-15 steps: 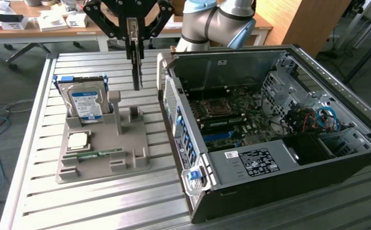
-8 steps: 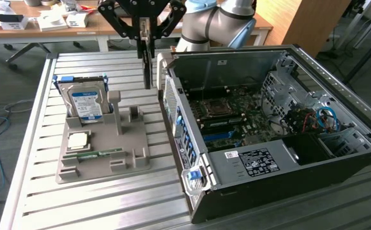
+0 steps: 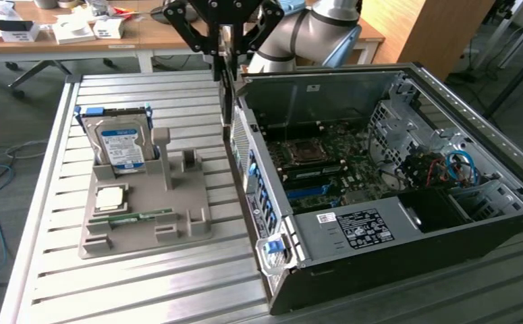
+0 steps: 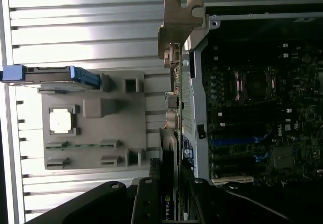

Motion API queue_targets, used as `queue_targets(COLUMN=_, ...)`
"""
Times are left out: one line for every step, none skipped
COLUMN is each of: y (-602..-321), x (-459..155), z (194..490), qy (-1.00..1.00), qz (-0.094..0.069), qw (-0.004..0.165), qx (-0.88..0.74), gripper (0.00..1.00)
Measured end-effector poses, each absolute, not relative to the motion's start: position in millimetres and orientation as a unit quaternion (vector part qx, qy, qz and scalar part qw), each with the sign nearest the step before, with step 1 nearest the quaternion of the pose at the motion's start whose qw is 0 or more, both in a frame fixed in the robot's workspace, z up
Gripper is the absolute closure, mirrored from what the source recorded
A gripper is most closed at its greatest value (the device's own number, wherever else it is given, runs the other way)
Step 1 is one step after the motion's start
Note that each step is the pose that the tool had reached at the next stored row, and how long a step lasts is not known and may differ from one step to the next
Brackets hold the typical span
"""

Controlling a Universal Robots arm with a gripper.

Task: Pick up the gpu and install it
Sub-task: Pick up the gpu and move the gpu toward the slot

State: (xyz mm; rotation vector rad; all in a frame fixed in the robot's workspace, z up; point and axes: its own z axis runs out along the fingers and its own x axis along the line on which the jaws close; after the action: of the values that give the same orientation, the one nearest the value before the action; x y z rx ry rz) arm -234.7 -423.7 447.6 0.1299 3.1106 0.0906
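Gripper (image 3: 228, 48) clamped on the gpu (image 4: 171, 148), card hanging edge-down above the rear wall of the open computer case (image 3: 423, 270).

Exterior view: high, slanting down over the table (image 3: 135, 290).
Wrist view: straight down, closer.
Both: grey tray (image 3: 126, 243), computer (image 3: 405, 270).

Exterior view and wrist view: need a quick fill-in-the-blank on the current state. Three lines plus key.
1. The gripper is shut on the ____.
2. On the grey tray, the hard drive stands ____ in its slot.
3. The silver chip lies on the tray between the hard drive and the ____.
Missing words: gpu; upright; memory stick.
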Motion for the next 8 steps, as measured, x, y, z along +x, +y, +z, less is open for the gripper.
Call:
queue_targets(y=-423.7, x=-231.8, z=447.6, qy=0.999, qz=0.029, qw=0.013, qx=0.042, gripper=0.74)
queue_targets(y=-423.7, x=-229.1, z=447.6, qy=0.999, qz=0.029, qw=0.013, qx=0.042, gripper=0.74)
queue_targets(y=-423.7, x=-226.4, z=447.6, qy=0.999, qz=0.029, qw=0.013, qx=0.042, gripper=0.74)
queue_targets(y=-423.7, x=-224.1, z=447.5, qy=0.999, qz=0.029, qw=0.013, qx=0.042, gripper=0.74)
queue_targets(y=-423.7, x=-221.7, z=447.5, qy=0.999, qz=0.029, qw=0.013, qx=0.042, gripper=0.74)
queue_targets(y=-423.7, x=-219.6, z=447.6, qy=0.999, qz=0.029, qw=0.013, qx=0.042, gripper=0.74)
queue_targets(y=-423.6, x=-217.2, z=447.5, qy=0.999, qz=0.029, qw=0.013, qx=0.042, gripper=0.74)
queue_targets(y=-423.6, x=-214.6, z=447.5, qy=0.999, qz=0.029, qw=0.013, qx=0.042, gripper=0.74)
